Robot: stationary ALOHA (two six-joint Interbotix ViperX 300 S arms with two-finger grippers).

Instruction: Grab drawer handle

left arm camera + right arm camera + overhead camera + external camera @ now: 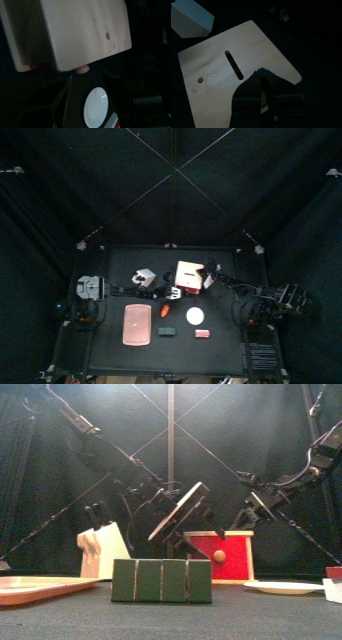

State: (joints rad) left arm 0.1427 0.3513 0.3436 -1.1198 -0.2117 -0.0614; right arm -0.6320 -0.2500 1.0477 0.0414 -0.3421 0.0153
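Drawer handle (219, 556), a small round knob, sits in the middle of the red front of the cream-and-red cabinet (238, 544), which stands towards the back of the black surface (221, 353), right of centre in the front view. In the left wrist view the cabinet's pale wooden top fills much of the picture's upper half, and the knob pokes out just under its edge, right above the left gripper (85, 81). Its fingers (72, 97) are spread wide with nothing between them, near the handle, though contact cannot be made out. Past them lies a white plate (95, 106). The right gripper (262, 80) hangs over a pale wooden board (218, 65) with a long slot and a small hole; its fingers are together. In the front view a wooden board (181, 506) stands tilted above the cabinet's left corner, and what carries it is unclear. A dark green block (162, 580) stands nearest the front edge. A cream wooden block (104, 550) is behind it to the left, and a flat pink tray (38, 588) lies further left. From above, a small orange piece (164, 312) lies between the tray and the plate, and a small red piece (202, 334) lies near the front.
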